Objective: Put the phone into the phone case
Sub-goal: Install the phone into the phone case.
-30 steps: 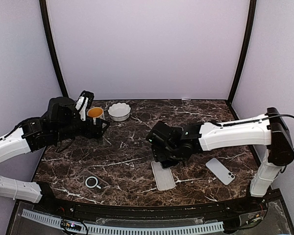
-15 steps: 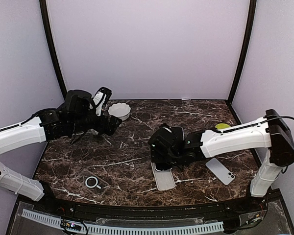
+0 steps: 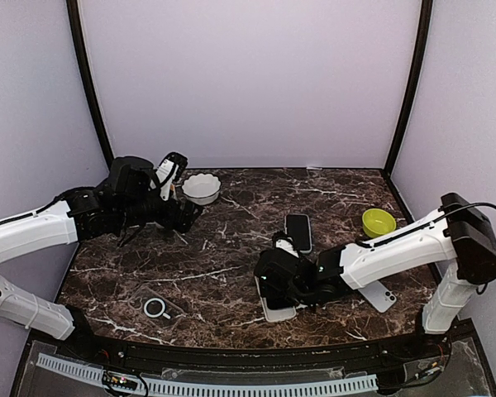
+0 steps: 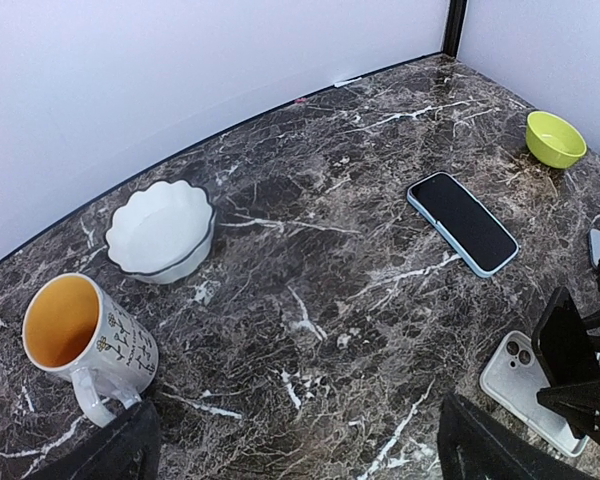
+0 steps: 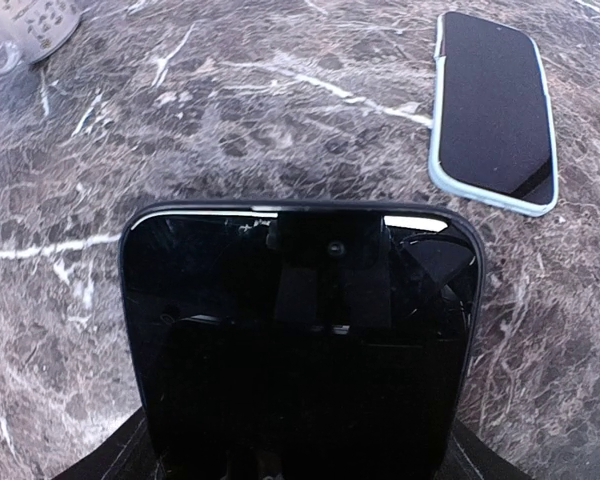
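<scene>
Jaws of your right gripper [image 3: 285, 279] are clamped on the edges of the black phone [image 5: 300, 340], which hangs tilted just over the pale case [image 3: 277, 312]. That case lies near the middle of the worktop's [image 3: 215, 269] near edge. Your left gripper [image 3: 182, 192] is spread wide and empty, well apart by the back left corner, near the mug [image 4: 80, 335]. Nothing pins the case, so if you press down it will probably skid on the smooth stone. Come in skewed and one corner likely rides up on the rim instead of seating. Release early and the phone could slide off onto the worktop.
</scene>
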You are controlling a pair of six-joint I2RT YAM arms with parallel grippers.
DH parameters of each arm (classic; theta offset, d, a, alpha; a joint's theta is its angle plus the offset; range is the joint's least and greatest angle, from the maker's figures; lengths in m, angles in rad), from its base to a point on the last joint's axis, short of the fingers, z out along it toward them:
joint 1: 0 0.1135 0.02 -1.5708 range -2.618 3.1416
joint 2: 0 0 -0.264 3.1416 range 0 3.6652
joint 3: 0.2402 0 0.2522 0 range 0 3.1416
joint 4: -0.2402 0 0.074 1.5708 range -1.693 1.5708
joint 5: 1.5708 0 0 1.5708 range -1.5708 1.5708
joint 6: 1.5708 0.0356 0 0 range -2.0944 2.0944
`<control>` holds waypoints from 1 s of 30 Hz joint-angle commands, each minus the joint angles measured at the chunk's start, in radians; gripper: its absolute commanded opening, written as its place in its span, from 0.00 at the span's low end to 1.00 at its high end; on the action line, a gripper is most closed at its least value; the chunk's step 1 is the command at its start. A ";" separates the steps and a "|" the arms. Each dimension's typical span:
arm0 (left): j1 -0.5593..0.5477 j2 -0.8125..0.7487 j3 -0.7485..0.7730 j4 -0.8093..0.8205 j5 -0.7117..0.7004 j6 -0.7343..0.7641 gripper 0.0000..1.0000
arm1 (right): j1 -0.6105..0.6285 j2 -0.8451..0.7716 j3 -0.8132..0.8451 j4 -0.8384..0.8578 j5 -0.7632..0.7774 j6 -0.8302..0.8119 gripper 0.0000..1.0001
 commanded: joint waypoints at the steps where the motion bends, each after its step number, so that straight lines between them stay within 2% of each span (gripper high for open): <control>1: 0.004 -0.034 -0.009 0.010 0.016 0.017 0.99 | 0.025 -0.047 -0.030 0.112 0.050 -0.031 0.00; 6: 0.004 -0.045 -0.014 0.011 0.015 0.019 0.99 | 0.040 -0.030 -0.047 0.148 0.046 -0.038 0.00; 18: 0.003 -0.045 -0.013 0.011 0.038 0.015 0.99 | 0.056 0.017 -0.064 0.090 0.042 0.000 0.00; 24: 0.003 -0.044 -0.013 0.010 0.036 0.019 0.99 | 0.056 0.024 -0.105 0.118 0.014 0.015 0.00; 30: 0.004 -0.042 -0.014 0.009 0.040 0.019 0.99 | 0.063 0.065 -0.065 0.096 0.012 0.009 0.00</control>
